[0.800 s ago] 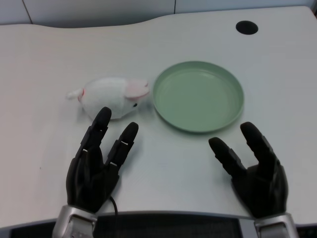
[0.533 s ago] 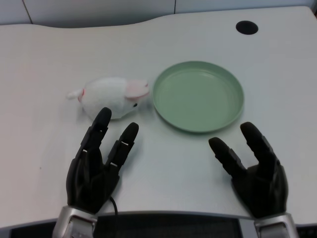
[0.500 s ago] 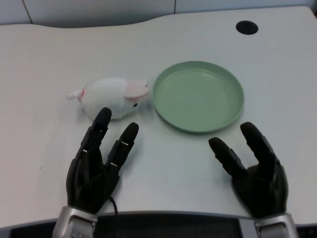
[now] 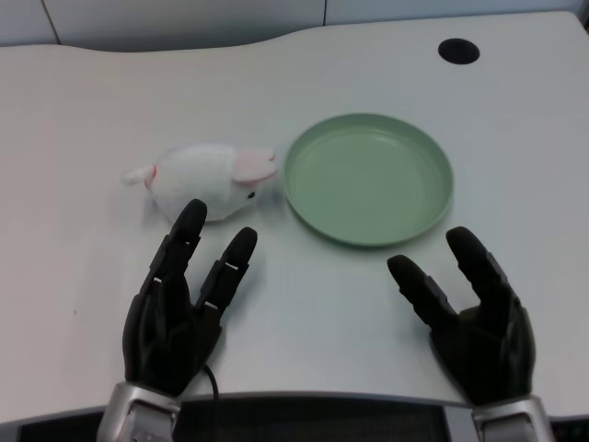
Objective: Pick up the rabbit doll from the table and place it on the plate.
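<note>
Lying beside plate point(image 4: 368, 180), rabbit doll point(image 4: 207, 180), left hand point(image 4: 179, 299) empty, fingers apart

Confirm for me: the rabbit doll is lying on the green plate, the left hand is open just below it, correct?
Not quite. In the head view the rabbit doll lies on the white table just left of the green plate, which holds nothing. The left hand is open just below the doll, holding nothing.

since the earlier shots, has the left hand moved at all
No. The left hand sits in the same spot, its fingertips just short of the rabbit doll, measured against the plate.
</note>
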